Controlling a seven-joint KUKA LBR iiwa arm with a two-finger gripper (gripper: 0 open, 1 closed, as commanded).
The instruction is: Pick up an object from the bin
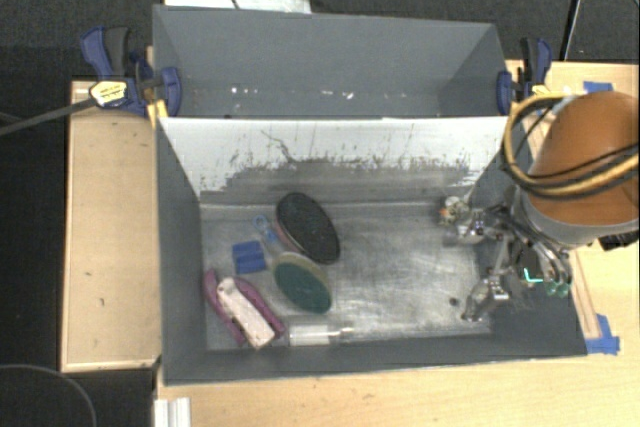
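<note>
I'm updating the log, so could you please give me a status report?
Gripper at right end of bin, over bare floor. Things grouped left: black oval, green oval, blue block, pink piece. Nothing in between.

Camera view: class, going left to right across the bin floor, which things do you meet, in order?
In order: blue block → black oval disc → pincer.

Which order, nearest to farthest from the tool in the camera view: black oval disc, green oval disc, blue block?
Measured from the tool at the bin's right side:
1. Green oval disc, left of centre.
2. Black oval disc, just behind the green one; these two are too close to call.
3. Blue block, farther left, clearly farthest.
</note>
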